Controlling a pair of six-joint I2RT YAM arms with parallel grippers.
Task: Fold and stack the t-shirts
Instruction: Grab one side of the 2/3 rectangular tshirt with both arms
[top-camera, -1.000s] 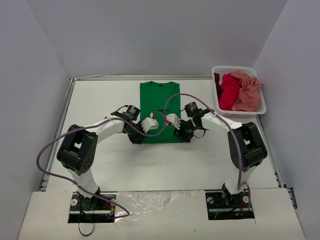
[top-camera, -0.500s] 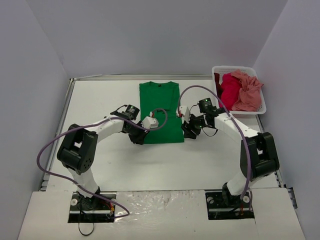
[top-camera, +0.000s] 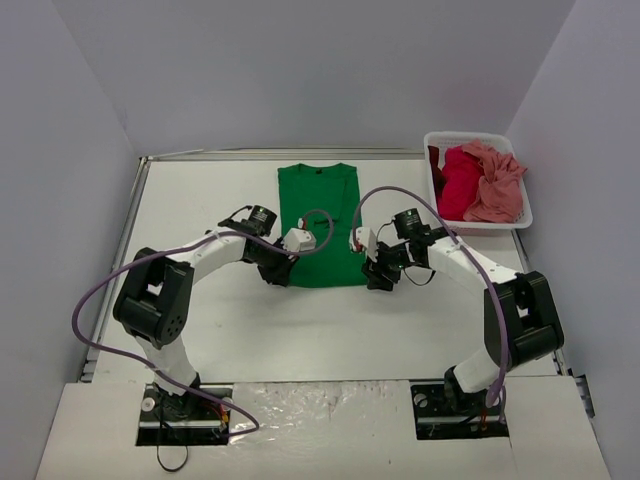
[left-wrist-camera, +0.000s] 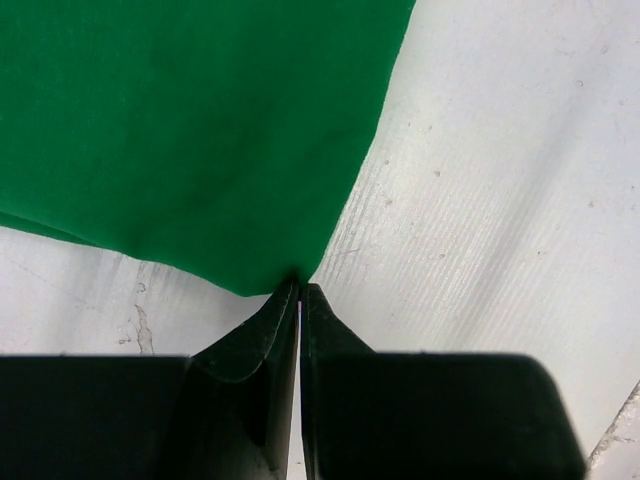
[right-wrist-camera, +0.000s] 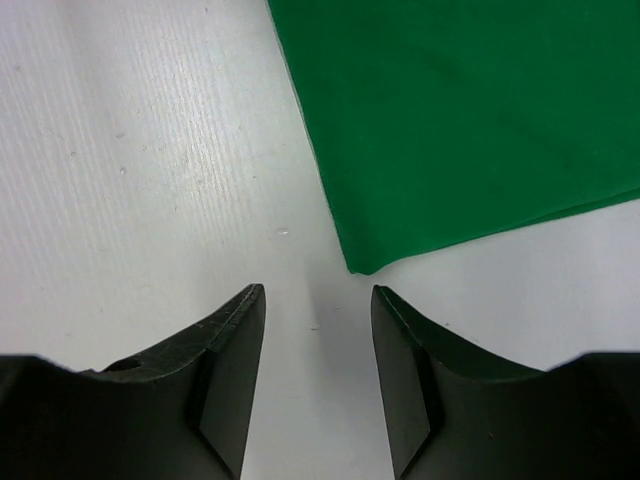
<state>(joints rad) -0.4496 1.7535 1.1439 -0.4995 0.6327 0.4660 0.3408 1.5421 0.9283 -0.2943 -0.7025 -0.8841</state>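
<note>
- Green t-shirt: a long narrow strip, flat on the desk, centre back, collar at the far end.
- Left claw: closed tight, tips touching the shirt's near-left corner; whether cloth is pinched cannot be told.
- Right claw: partly open, empty, astride bare desk just short of the near-right corner.
- Purple cable: loops over the strip.
- Basket, far right: crimson t-shirt and salmon t-shirt heaped inside, well apart from both claws.

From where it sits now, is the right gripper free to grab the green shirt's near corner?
Probably yes: the right gripper is open and the corner of the green shirt lies just ahead, with only bare table between.
</note>
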